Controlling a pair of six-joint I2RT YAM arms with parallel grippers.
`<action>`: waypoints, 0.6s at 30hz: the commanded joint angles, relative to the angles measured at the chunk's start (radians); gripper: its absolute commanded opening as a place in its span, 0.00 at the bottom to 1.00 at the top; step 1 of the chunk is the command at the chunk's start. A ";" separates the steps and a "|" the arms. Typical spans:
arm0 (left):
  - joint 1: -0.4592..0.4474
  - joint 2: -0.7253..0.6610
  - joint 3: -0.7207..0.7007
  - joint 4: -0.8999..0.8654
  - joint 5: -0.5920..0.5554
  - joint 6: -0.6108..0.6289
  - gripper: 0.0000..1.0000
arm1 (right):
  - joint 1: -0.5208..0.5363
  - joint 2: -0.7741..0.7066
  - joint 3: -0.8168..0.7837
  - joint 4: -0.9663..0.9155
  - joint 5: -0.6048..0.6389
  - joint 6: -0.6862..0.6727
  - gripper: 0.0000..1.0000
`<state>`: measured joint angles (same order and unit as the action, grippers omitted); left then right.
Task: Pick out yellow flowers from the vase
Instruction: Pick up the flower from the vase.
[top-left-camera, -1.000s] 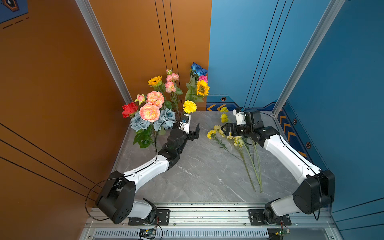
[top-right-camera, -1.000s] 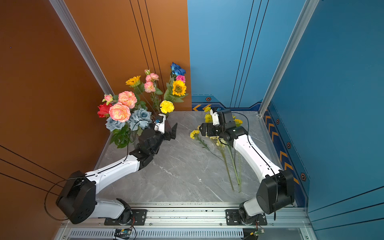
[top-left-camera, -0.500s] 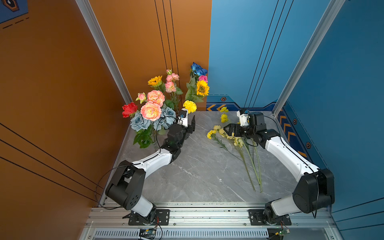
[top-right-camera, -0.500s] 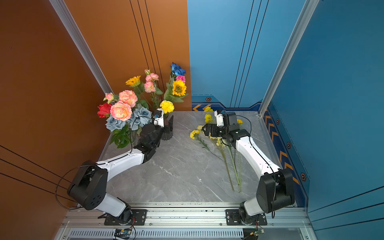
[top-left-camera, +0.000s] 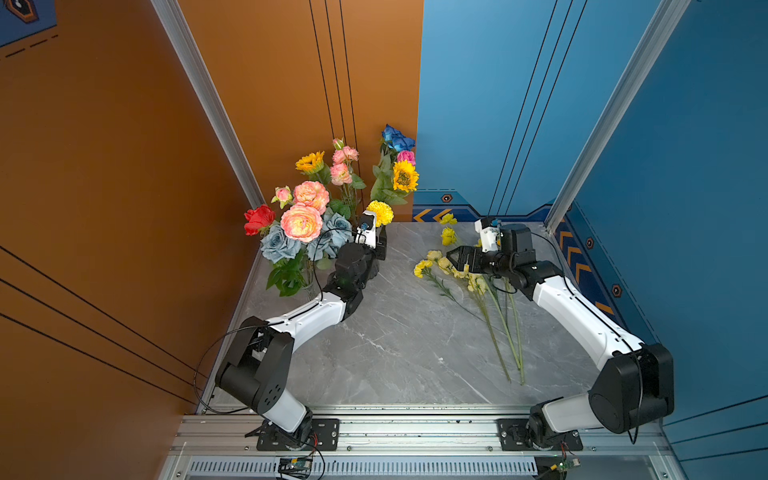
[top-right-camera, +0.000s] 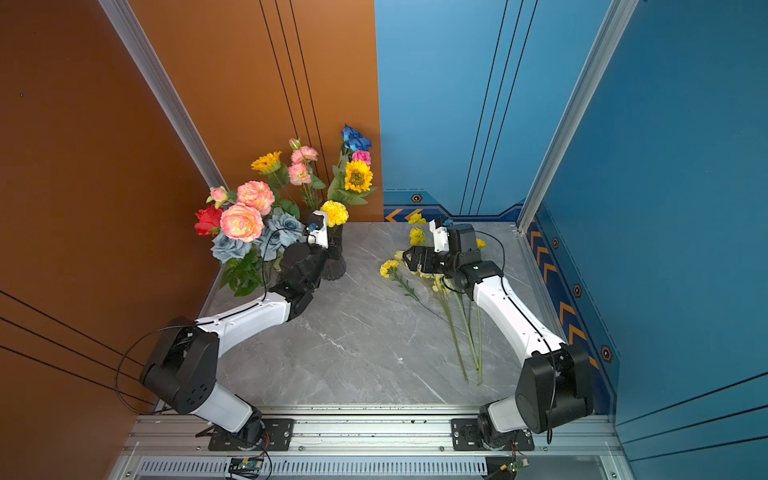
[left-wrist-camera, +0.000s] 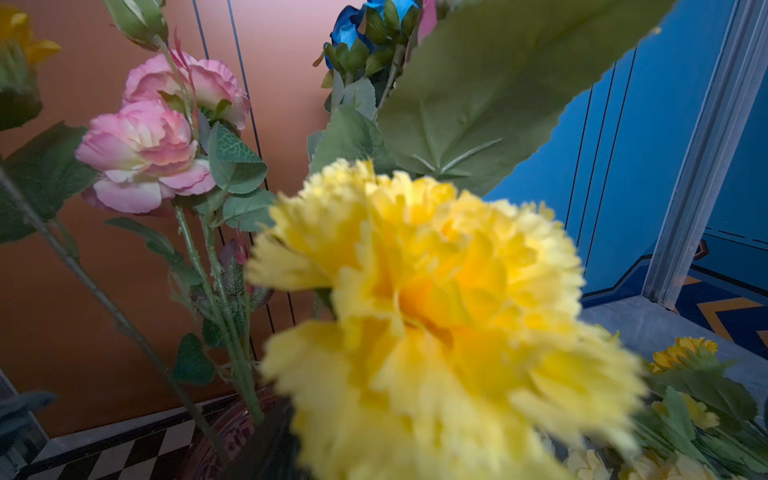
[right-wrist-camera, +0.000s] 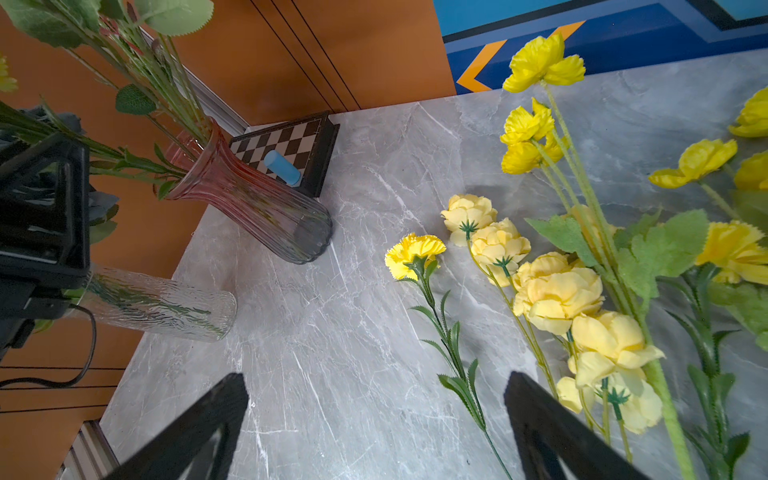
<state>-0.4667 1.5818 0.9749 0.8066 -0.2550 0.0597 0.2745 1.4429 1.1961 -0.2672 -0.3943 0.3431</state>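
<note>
Left gripper (top-left-camera: 379, 249) is pressed right up by the ribbed vase (top-right-camera: 335, 269), left of centre in both top views, tucked under the yellow carnation (top-left-camera: 380, 212). Its jaws are mostly hidden beneath the wrist camera, about half open and closing, and I cannot tell whether they have the stem. In the left wrist view that carnation (left-wrist-camera: 436, 316) fills the middle of the frame, blurred, with one dark finger partly showing at the bottom. The sunflowers (top-left-camera: 405, 176) stand higher in the bouquets, upper centre of the top views, among pink, blue and red blooms.

Over to the right gripper (right-wrist-camera: 376, 378) — jaws spread wide, nothing between them, above the flowers on the grey table (top-left-camera: 395, 340). Beneath it, right of centre, a bunch of yellow flowers (top-left-camera: 469, 278) lies flat on the marble — stems running toward the bottom of the frame.
</note>
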 joint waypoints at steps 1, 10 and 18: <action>0.010 0.018 0.032 0.025 -0.014 0.013 0.46 | -0.003 -0.024 -0.017 0.026 -0.021 0.019 1.00; 0.015 0.021 0.035 0.025 -0.025 0.020 0.27 | -0.005 -0.040 -0.019 0.026 -0.017 0.016 1.00; 0.004 -0.024 0.013 0.022 -0.014 0.028 0.07 | 0.003 -0.039 -0.013 0.026 -0.021 0.023 1.00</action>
<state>-0.4618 1.5948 0.9882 0.8127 -0.2703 0.0814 0.2745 1.4250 1.1889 -0.2535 -0.3977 0.3492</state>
